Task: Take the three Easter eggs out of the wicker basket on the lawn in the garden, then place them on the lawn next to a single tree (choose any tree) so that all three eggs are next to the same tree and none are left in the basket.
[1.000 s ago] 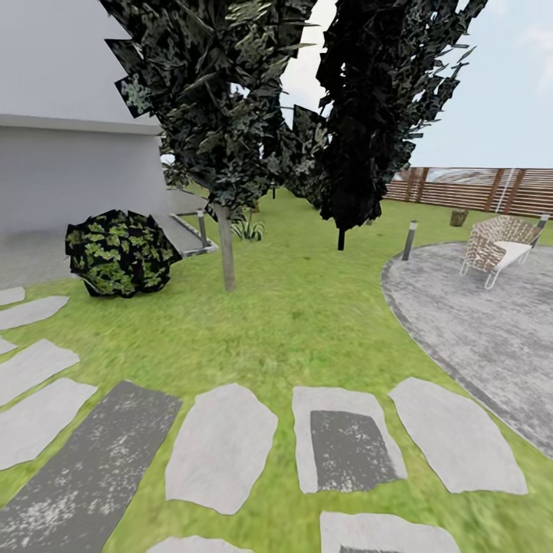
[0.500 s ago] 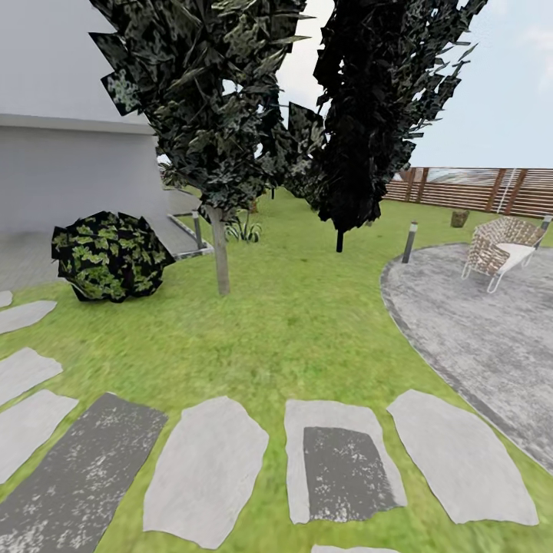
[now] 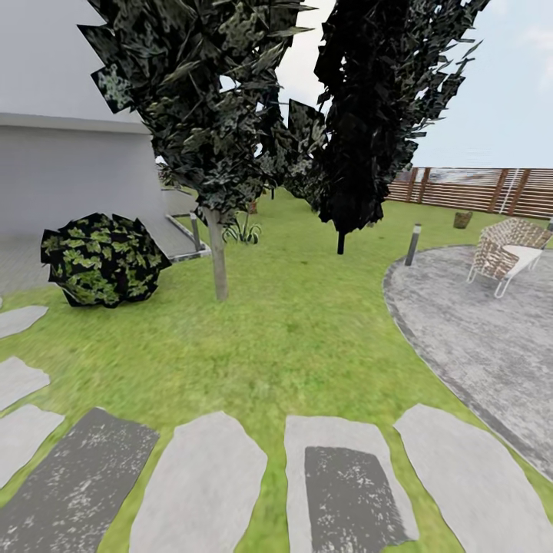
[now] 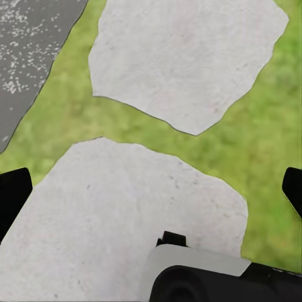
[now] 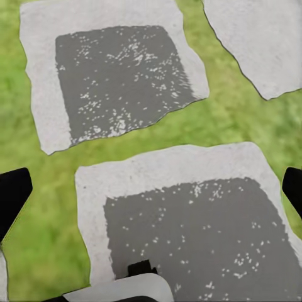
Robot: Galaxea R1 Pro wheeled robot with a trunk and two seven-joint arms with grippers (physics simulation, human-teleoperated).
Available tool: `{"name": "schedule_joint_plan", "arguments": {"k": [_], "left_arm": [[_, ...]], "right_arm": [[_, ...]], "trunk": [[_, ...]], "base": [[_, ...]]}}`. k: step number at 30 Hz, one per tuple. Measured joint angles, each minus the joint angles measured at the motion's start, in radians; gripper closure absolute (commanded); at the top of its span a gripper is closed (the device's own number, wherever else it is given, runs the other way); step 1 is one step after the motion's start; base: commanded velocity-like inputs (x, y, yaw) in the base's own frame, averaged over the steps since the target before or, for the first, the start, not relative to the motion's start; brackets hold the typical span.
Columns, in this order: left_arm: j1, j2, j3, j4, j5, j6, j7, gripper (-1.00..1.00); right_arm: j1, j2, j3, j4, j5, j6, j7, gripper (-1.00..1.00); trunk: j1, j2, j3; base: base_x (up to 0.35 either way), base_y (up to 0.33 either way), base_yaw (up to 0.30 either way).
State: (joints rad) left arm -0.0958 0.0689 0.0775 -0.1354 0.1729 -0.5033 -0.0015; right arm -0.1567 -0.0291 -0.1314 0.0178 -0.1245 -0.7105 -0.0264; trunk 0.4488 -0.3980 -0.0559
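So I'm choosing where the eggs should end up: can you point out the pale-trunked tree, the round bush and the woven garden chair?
pale-trunked tree point(image 3: 219, 261): head view, on its bare grey-beige trunk.
round bush point(image 3: 101, 259): head view, middle of its green-speckled foliage.
woven garden chair point(image 3: 499, 250): head view, on its woven side, on the paved patio.

The tree point(image 3: 217, 253) crown is cut off by the head view's upper edge. The small brown object point(image 3: 461, 220) near the fence point(image 3: 476, 190) is too small to identify. The garden chair point(image 3: 509, 253) is cropped at the right edge. Each wrist view crops both fingertips at its side edges.
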Motion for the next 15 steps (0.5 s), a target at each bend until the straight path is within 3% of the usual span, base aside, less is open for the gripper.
{"name": "schedule_joint_plan", "arguments": {"k": [15], "left_arm": [[0.000,0.000,0.000,0.001,0.000,0.000,0.000,-1.00]], "right_arm": [[0.000,0.000,0.000,0.000,0.000,0.000,0.000,-1.00]], "trunk": [[0.000,0.000,0.000]], "base": [[0.332,0.000,0.000]]}}
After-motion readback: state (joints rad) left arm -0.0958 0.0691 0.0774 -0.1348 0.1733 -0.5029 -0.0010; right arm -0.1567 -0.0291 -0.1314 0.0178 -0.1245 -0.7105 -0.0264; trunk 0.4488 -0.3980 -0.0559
